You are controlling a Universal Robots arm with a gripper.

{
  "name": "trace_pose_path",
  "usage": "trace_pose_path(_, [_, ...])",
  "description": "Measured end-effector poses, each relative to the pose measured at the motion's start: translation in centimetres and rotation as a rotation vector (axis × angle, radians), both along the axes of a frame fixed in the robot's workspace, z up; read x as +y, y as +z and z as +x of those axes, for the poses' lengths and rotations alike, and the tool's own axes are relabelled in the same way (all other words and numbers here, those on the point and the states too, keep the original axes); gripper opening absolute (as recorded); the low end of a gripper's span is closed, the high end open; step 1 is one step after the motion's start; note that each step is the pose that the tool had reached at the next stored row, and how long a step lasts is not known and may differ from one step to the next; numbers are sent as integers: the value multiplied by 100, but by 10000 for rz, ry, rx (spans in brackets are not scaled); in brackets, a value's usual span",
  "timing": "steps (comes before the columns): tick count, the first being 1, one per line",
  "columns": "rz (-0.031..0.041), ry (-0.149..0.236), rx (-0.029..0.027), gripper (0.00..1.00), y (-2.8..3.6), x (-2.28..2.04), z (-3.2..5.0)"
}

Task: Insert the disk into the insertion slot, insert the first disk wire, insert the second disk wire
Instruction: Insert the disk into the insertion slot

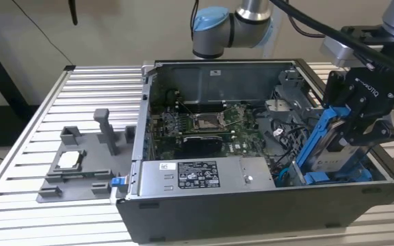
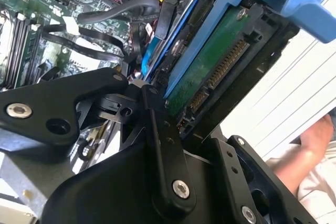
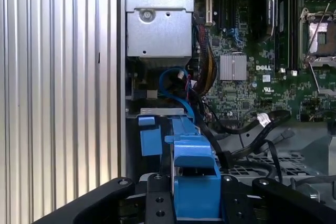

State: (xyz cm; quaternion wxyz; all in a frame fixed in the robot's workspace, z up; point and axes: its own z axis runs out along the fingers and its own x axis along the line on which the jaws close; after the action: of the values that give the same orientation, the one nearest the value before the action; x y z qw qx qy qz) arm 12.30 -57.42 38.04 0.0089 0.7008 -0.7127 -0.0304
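While the gripper (image 1: 356, 134) is clamped on the disk (image 1: 334, 155), we see the blue-framed drive standing tilted inside the open computer case (image 1: 252, 210). Its lower end reaches the insertion slot (image 1: 337, 177) just below the gripper, though we cannot tell how far it is seated. In the second wrist view, its green board and connector edge lie bare just beyond the gripper.

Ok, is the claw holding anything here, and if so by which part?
Yes. The claw holds the hard drive, clamped on the upper end of its blue frame, with the drive standing tilted on edge.
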Motion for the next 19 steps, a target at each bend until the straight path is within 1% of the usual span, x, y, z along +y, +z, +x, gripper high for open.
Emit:
trace_pose_path(6, [0, 0, 0, 32, -110, 0, 0])
trace_pose_path(7, [2, 0, 0, 32, -118, 0, 0])
trace_pose_path(13, [1, -1, 0, 32, -123, 0, -1])
trace_pose_path(14, [3, 1, -3, 34, -124, 1, 1])
trace_pose_path(16, [0, 0, 0, 34, -125, 0, 0])
trace_pose_path(17, [1, 0, 0, 40, -127, 0, 0])
trace_pose_path(19, [-2, 0, 0, 40, -127, 0, 0])
